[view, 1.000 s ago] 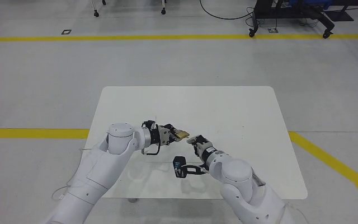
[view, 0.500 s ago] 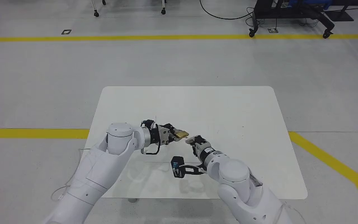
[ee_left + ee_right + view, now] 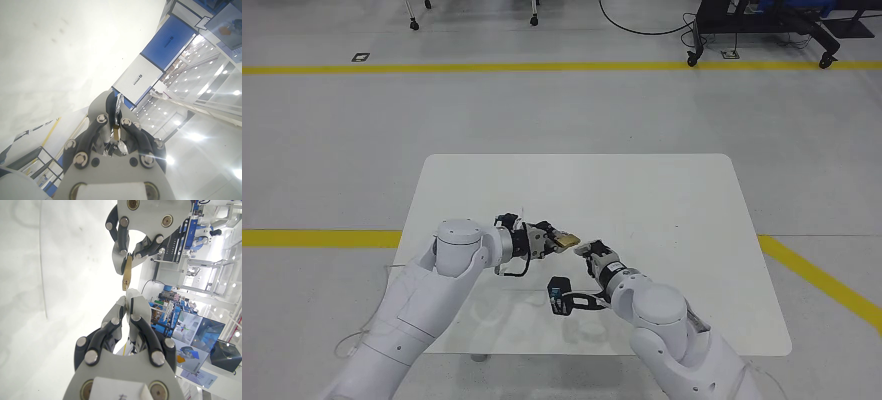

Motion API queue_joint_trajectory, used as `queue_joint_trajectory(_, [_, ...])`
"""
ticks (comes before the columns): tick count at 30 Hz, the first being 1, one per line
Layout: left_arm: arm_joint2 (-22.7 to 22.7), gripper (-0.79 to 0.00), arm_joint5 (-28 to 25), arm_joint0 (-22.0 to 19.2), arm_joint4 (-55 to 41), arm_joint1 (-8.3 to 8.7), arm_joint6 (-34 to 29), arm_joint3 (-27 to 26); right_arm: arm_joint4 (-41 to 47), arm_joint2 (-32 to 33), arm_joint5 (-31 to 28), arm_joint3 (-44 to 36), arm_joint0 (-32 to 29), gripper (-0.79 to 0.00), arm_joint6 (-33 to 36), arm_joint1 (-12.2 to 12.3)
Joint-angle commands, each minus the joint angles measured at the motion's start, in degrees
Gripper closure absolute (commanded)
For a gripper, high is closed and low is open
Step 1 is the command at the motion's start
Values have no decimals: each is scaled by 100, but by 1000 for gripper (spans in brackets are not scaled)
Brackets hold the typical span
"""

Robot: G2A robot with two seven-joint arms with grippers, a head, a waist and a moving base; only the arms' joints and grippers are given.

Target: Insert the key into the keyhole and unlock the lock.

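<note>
My left gripper is shut on a small brass padlock above the table's middle. In the left wrist view the lock's brass body and silver shackle sit between the closed fingers. The right wrist view shows the lock with its keyhole facing my right gripper. That gripper is shut on the key. The key's tip lies at the edge of the lock's end face, right beside the uncovered keyhole. In the top view my right gripper is nearly touching the lock.
Both grippers hover over the white table. A black wrist unit hangs beside the right forearm near the table's front edge. Yellow floor lines and a wheeled cart are far behind.
My right gripper has edged slightly toward the lock with the key. The left gripper holds the lock in nearly the same spot.
</note>
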Motion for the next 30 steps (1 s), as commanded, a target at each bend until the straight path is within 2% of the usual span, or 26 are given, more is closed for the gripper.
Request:
queue_joint_trajectory(1, [1,0,4,1,13,2,-10,-7,-11,-6,1,9,4,0,15,-9])
queue_joint_trajectory(21, [15,0,99,45,74,3,15,-141,-237,-126,-14,7,-61,0,4,-88])
queue_joint_trajectory(30, [-3,0,106,21,-29,4,-199,-34,-257,-89,-20,28,-71,0,-3,-122])
